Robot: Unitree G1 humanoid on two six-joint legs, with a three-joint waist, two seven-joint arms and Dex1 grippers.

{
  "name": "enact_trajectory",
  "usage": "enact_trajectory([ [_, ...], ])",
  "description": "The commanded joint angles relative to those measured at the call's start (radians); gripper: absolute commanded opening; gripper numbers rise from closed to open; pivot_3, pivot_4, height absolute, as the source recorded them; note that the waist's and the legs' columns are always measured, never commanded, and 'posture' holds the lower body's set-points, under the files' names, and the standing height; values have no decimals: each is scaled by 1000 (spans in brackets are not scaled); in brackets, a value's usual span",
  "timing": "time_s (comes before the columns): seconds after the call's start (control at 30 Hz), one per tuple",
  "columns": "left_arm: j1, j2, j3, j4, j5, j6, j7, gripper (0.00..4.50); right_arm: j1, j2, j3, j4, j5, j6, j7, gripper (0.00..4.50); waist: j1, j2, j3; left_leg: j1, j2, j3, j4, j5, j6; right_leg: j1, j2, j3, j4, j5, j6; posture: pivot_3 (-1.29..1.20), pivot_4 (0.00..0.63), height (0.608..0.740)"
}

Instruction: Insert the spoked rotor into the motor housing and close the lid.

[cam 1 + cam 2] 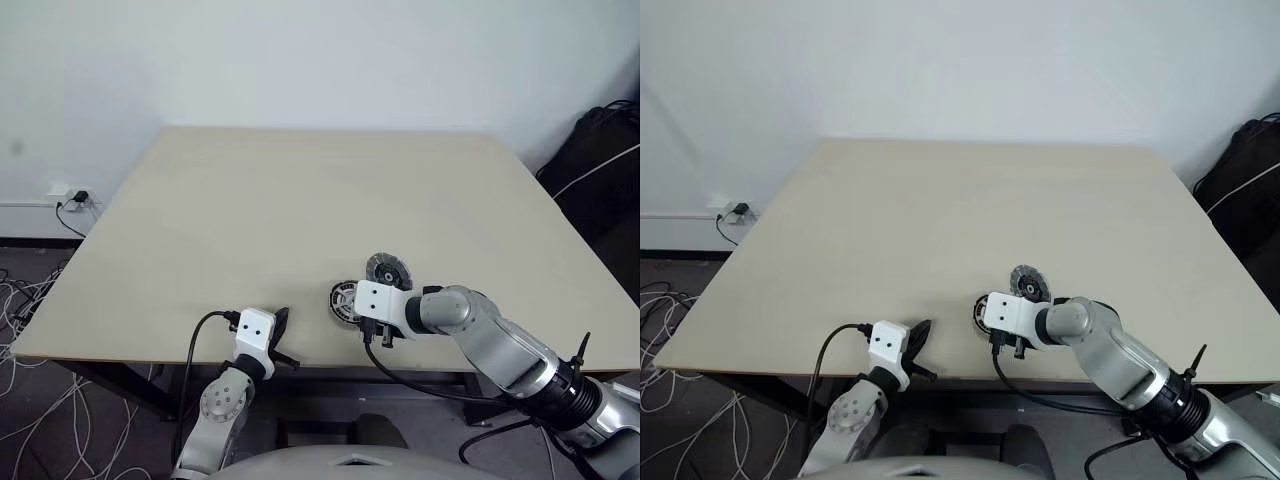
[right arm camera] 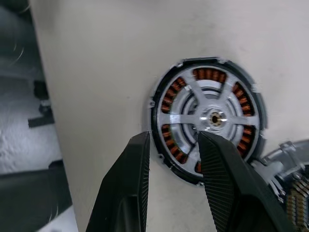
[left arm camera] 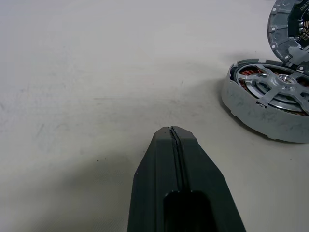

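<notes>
Left pincer (image 1: 281, 338) rests at the near edge of the counter (image 1: 300, 210), fingers pressed together, holding nothing, well short of the parts. To its right the motor housing (image 2: 207, 118) lies flat on the counter with the spoked rotor (image 3: 279, 90) already seated in it — copper windings show between the spokes. Right pincer (image 2: 173, 145) hangs over the housing's near rim, fingers part spread and pinching nothing; one finger overlaps the rim in the wrist view, contact cannot be told. Further right, just behind the housing, the lid (image 1: 387, 270) stands tilted up on edge against it, ribbed face showing. Judgement: the lid is rigid metal, light but smooth, apt to slip or topple; take it across the rim, not the ribbed face — then lower it squarely.
</notes>
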Motion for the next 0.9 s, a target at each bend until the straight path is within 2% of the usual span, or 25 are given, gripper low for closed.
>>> enact_trajectory([
  [0.03, -6, -2, 1, -11, -7, -11, -4, 0, -29, -7, 10, 20, -37, -54, 27, 1674, 1, 0, 0, 0, 0, 0, 0, 0, 0, 0, -1, 0, 0, 0, -1, 0, 0, 740],
  [0.37, -1, -3, 7, -15, -3, -13, 4, 0, -40, 57, 25, 141, -84, -95, 50, 1674, 8, 0, 0, 0, 0, 0, 0, 0, 0, 0, 0, 0, 0, 1, -1, 0, 0, 740],
  [0.47, 1, -2, 10, -15, -4, -14, 6, 0, -37, 64, 30, 157, -95, -103, 58, 1074, 10, -1, -1, 1, 0, 0, 0, 0, 0, 1, 0, 0, 0, 1, -1, 0, 0, 740],
  [0.57, 3, -2, 12, -14, -3, -15, 6, 0, -35, 68, 27, 164, -101, -106, 65, 164, 9, -2, -1, 3, 0, 0, 0, 0, 0, 3, -1, -2, 0, 1, 0, 0, 0, 740],
  [0.73, 7, -5, 8, -23, -3, -7, 9, 0, -28, 86, -2, 154, -97, -78, 49, 72, 10, -1, -1, 3, 1, 1, 1, 0, 0, 3, -7, -13, 0, 2, 4, 0, 0, 740],
  [0.9, 11, -10, -5, -58, 0, 21, 13, 0, -25, 186, -71, 146, -65, 77, -20, 72, 7, -1, -1, 3, 3, 1, 1, 0, 0, 2, -7, -13, 0, 5, 0, 0, 0, 740],
])
